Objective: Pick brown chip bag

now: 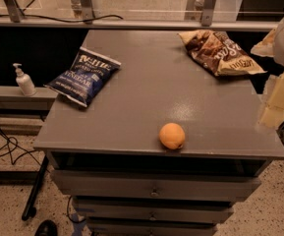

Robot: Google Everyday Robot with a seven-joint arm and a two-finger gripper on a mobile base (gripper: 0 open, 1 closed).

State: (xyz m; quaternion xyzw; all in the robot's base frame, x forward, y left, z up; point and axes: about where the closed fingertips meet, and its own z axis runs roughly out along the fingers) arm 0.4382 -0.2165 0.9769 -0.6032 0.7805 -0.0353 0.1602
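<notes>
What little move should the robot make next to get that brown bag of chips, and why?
Probably carry the gripper over the cabinet top until it hangs above the brown chip bag. The gripper is at the right edge of the view, off to the bag's side and nearer the camera. The bag lies alone at the far right corner, well apart from the orange and the blue bag.

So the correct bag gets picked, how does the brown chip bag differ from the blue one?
The brown chip bag lies far right, near the gripper; the blue chip bag overhangs the cabinet's left edge. Brown has tan edges; blue is dark throughout. Both are crinkled, white-lettered.
</notes>
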